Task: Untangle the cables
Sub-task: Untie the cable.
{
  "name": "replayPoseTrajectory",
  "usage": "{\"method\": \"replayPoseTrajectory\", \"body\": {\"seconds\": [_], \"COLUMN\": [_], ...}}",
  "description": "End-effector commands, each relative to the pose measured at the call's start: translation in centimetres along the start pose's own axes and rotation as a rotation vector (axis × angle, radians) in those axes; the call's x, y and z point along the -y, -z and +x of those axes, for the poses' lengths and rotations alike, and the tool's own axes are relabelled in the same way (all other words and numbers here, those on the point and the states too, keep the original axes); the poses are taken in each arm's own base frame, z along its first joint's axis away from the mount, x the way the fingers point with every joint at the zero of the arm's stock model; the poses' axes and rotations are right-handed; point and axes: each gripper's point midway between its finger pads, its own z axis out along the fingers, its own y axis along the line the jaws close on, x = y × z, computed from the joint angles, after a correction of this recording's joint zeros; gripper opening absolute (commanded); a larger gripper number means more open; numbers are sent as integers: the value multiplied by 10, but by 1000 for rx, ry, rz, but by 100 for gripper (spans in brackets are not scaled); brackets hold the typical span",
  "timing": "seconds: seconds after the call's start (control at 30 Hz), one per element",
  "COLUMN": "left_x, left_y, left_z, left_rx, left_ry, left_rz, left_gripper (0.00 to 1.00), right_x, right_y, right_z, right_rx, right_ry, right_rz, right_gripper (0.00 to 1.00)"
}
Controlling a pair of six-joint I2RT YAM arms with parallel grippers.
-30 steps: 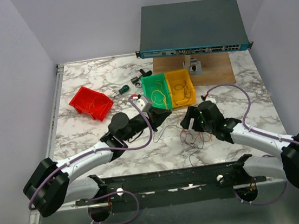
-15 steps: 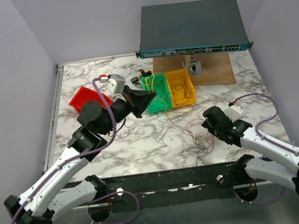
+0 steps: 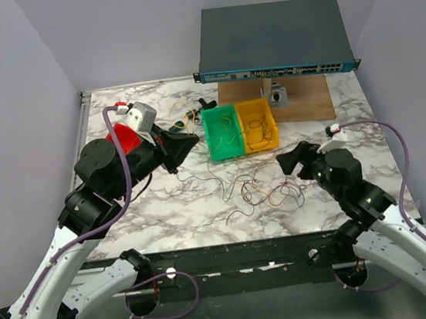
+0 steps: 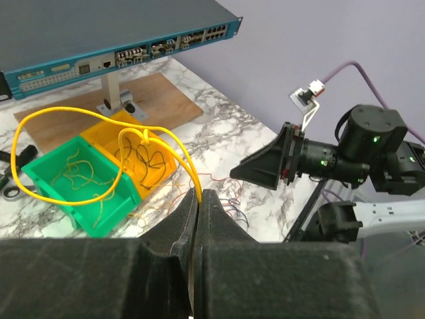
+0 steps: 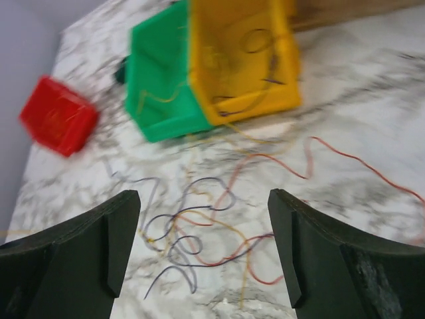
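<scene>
Cables (image 3: 259, 189) are light, limp, snag-prone; we grip near an end, left hand (image 4: 200, 199) pinching a yellow strand (image 4: 194, 181), right hand (image 5: 202, 222) spread.

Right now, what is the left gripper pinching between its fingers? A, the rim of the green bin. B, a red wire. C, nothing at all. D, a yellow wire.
D: in the left wrist view the left gripper is shut on a yellow wire, which runs out from between its closed fingers in a big loop.
</scene>
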Motion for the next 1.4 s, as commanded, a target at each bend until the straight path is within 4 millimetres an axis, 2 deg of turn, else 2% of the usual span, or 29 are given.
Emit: {"method": "replayPoseTrajectory", "body": {"seconds": [0.0, 0.1, 0.2, 0.37, 0.47, 0.63, 0.7, 0.73, 0.8, 0.83, 0.93, 1.03, 1.07, 1.13, 1.2, 1.23, 1.3, 1.37], "left_x": [11, 10, 9, 8, 9, 18, 21, 22, 14, 10, -3, -13, -15, -17, -23, -27, -32, -33], "left_y": [11, 13, 15, 16, 16, 19, 21, 23, 31, 36, 62, 76, 76, 71, 62, 59, 59, 59], "left_z": [2, 1, 1, -1, -8, -29, -41, -49, -67, -75, -103, -111, -109, -96, -81, -74, -69, -66], "left_rx": [-48, -44, -40, -48, -36, 0, 19, 32, 75, 101, 212, 257, 249, 204, 151, 132, 121, 119], "left_ry": [-2, -3, -3, -5, -15, -28, -34, -40, -52, -63, -90, -111, -114, -114, -109, -106, -104, -106], "left_rz": [41, 34, 25, 15, 10, 31, 33, 21, -49, -85, -209, -280, -286, -280, -288, -298, -317, -318], "left_gripper": [0, 0, 0, 0, 0, 0, 0, 0, 0, 0, 0, 0, 0, 0, 0, 0, 0, 0], "right_x": [-97, -110, -119, -146, -156, -148, -136, -123, -95, -83, -42, 0, 5, -1, -10, -17, -31, -62], "right_y": [22, 15, 4, 6, 1, -34, -50, -60, -73, -73, -70, -59, -54, -45, -37, -33, -27, -17], "right_z": [13, 40, 62, 91, 103, 123, 130, 133, 135, 138, 132, 121, 118, 109, 97, 91, 83, 90], "right_rx": [-104, -210, -213, -224, -217, -262, -285, -296, -308, -318, -288, -246, -240, -228, -203, -191, -190, -260], "right_ry": [212, 228, 238, 360, 446, 470, 451, 437, 396, 380, 310, 255, 247, 236, 219, 217, 244, 328], "right_rz": [-569, -661, -744, -859, -865, -730, -631, -536, -358, -298, -100, 96, 110, 66, 17, -17, -86, -272], "right_gripper": [85, 82, 82, 82, 82, 81, 73, 64, 51, 47, 44, 37, 37, 37, 42, 49, 68, 78]}}
